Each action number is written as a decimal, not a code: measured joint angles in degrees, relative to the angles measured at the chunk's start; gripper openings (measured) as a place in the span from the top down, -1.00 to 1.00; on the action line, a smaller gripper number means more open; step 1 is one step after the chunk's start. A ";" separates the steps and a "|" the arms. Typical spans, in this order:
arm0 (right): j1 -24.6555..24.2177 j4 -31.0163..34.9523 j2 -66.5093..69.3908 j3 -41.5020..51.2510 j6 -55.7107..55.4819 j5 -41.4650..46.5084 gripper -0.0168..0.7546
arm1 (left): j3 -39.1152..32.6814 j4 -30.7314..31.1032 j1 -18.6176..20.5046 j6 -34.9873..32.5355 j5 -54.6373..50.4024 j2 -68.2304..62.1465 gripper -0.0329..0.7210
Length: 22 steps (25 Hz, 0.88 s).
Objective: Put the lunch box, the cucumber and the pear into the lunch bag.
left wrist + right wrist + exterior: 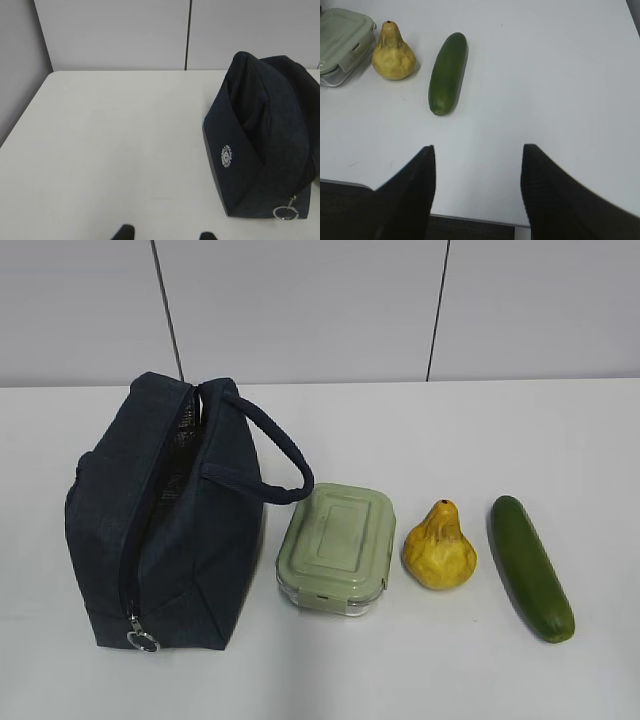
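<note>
The navy lunch bag [165, 515] lies on the white table at the left, its zipper partly open at the far end, with the ring pull [143, 642] at the near end and the handle looped to the right. It also shows in the left wrist view [265, 135]. The lunch box [337, 548] with its sage-green lid sits right of the bag. The yellow pear [440, 548] and the green cucumber [530, 567] lie further right. My left gripper [166, 234] is open and empty, left of the bag. My right gripper [478, 150] is open and empty, near the table's front edge, apart from the cucumber [448, 72], pear [393, 53] and box [340, 45].
A grey panelled wall [320, 310] stands behind the table. The table's front edge [470, 220] shows between my right fingers. Bare white tabletop lies left of the bag and right of the cucumber.
</note>
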State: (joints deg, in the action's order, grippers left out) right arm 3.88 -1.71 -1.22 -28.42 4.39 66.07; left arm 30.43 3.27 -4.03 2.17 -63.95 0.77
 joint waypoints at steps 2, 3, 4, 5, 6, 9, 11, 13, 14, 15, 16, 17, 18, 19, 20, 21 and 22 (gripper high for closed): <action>0.00 0.00 0.00 0.00 0.00 0.00 -0.15 | 0.00 0.00 0.00 0.00 0.00 0.00 0.27; 0.00 0.00 0.00 0.00 0.00 0.00 -0.15 | 0.00 0.00 0.00 0.00 0.00 0.00 0.27; 0.00 0.00 0.00 0.00 0.00 0.00 -0.15 | 0.00 0.00 0.00 0.00 0.00 0.00 0.27; 0.00 0.00 0.00 0.00 0.00 0.00 -0.15 | 0.00 0.00 0.00 0.00 0.00 0.00 0.27; 0.00 0.00 0.00 0.00 0.00 0.00 -0.15 | 0.00 0.00 0.00 0.00 0.00 0.00 0.27; 0.00 0.00 0.00 0.00 0.00 0.00 -0.15 | 0.00 0.00 0.00 0.00 0.00 0.00 0.27; 0.00 0.00 0.00 0.00 0.00 0.00 -0.15 | 0.00 0.00 0.00 0.00 0.00 0.00 0.27; 0.00 0.00 0.00 0.00 0.00 0.00 -0.15 | 0.00 0.00 0.00 0.00 0.00 0.00 0.27; 0.00 0.00 0.00 0.00 0.00 0.00 -0.15 | 0.00 0.00 0.00 0.00 0.00 0.00 0.27; 0.00 0.00 0.00 0.00 0.00 0.00 -0.15 | 0.00 0.00 0.00 0.00 0.00 0.00 0.27; 0.00 0.00 0.00 0.00 0.00 0.00 -0.15 | 0.00 0.00 0.00 0.00 0.00 0.00 0.27; 0.00 0.00 0.00 0.00 0.00 0.00 -0.15 | 0.00 0.00 0.00 0.00 0.00 0.00 0.27; 0.00 0.00 0.00 0.00 0.00 0.00 -0.15 | 0.00 0.00 0.00 0.00 0.00 0.00 0.27; 0.00 0.00 0.00 0.00 0.00 0.00 -0.15 | 0.00 0.00 0.00 0.00 0.00 0.00 0.27; 0.00 0.00 0.00 0.00 0.00 0.00 -0.15 | 0.00 0.00 0.00 0.00 0.00 0.00 0.27; 0.00 0.00 0.00 0.00 0.00 0.00 -0.15 | 0.00 0.00 0.00 0.00 0.00 0.00 0.27; 0.00 0.00 0.00 0.00 0.00 0.00 -0.15 | 0.00 -0.05 0.00 0.00 0.00 0.00 0.27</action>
State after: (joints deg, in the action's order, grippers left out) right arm 3.88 -1.71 -1.22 -28.42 4.39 66.07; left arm 30.43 3.21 -4.03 2.17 -63.95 0.77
